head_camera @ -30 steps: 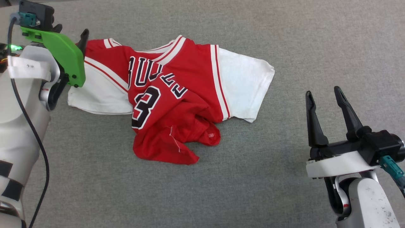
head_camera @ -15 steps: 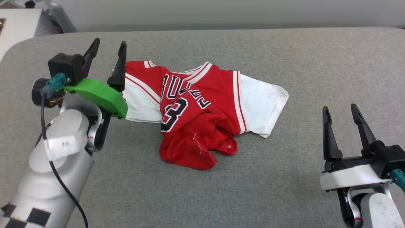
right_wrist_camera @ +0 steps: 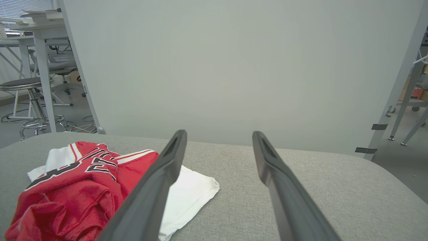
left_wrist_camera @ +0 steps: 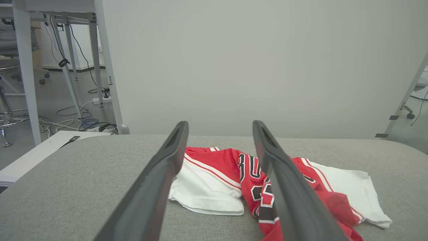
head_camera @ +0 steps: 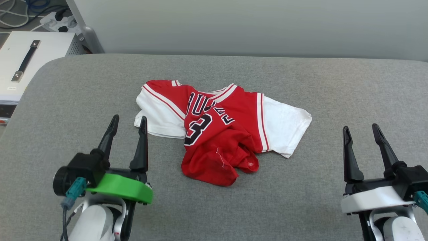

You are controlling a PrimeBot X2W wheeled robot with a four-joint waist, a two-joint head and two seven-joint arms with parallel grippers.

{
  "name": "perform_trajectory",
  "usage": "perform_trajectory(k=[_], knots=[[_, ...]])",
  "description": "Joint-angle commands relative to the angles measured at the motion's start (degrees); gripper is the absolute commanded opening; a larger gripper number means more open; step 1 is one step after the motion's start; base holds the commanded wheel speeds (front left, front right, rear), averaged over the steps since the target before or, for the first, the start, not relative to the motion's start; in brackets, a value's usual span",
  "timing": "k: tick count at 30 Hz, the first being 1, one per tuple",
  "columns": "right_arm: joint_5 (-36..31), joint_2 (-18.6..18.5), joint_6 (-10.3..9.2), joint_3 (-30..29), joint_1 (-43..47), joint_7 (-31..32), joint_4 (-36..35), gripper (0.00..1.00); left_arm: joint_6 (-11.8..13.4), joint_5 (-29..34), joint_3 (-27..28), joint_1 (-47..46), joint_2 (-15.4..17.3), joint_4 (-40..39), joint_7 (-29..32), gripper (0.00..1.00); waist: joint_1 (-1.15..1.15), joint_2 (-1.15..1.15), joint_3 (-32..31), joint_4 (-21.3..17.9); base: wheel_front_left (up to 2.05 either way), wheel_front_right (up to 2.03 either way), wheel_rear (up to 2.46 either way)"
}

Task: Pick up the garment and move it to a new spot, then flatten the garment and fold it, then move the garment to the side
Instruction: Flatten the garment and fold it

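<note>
The garment point(head_camera: 220, 130), a red jersey with white short sleeves and black lettering, lies crumpled in the middle of the grey padded table point(head_camera: 301, 201). Its lower part is bunched and folded over toward me. My left gripper point(head_camera: 128, 120) hovers open at the lower left, its fingertips just short of the jersey's white left sleeve, touching nothing. Far to the right, my right gripper point(head_camera: 361, 129) stands open and empty, well apart from the right sleeve. The left wrist view has the garment point(left_wrist_camera: 220, 170) beyond its fingers; the right wrist view has the garment point(right_wrist_camera: 77, 187) at lower left.
A white box with a handle point(head_camera: 26, 63) sits off the table's far left corner, cables on the floor behind it. A pale wall panel point(head_camera: 234, 26) stands right behind the table's far edge. Table legs and stools point(right_wrist_camera: 30, 93) are off to the left.
My left gripper has drawn back from the jersey's left shoulder to the lower left, open throughout. The head camera tilted up, so the far edge and wall now show. The garment stays put.
</note>
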Motion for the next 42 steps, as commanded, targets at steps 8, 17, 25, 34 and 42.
perform_trajectory(k=[8, 17, 25, 34, 42], knots=[[0.4, 0.4, -0.08, 0.3, 1.7, -0.5, -0.1, 1.00, -4.9, 6.6, 4.7, 4.8, -5.4, 0.2, -0.3, 1.00, 0.00, 0.00, 0.2, -0.2, 0.00, 0.00, 0.00], [2.6, -2.7, -0.08, 2.8, -0.8, 3.8, 3.6, 1.00, -7.4, 10.0, 6.6, 3.2, -8.0, 0.1, -0.3, 1.00, 0.00, 0.00, 2.7, 1.1, 0.00, 0.00, 0.00], [12.5, -13.7, -0.08, 8.7, -12.3, 35.8, 5.6, 1.00, -8.2, 11.3, 6.5, 0.7, -9.7, -0.6, -0.3, 1.00, 0.00, 0.00, 7.6, 4.0, 0.00, 0.00, 0.00], [18.2, -19.1, -0.08, 8.2, -25.6, 64.5, 9.0, 1.00, -8.5, 11.9, 5.7, -2.3, -11.0, -1.6, -0.3, 1.00, 0.00, 0.00, 12.9, 9.0, 0.00, 0.00, 0.00], [15.4, -20.0, -0.08, 8.3, -32.0, 69.6, 13.8, 1.00, -8.5, 11.4, 4.8, -4.1, -11.6, -1.9, -0.3, 1.00, 0.00, 0.00, 16.1, 12.8, 0.00, 0.00, 0.00]])
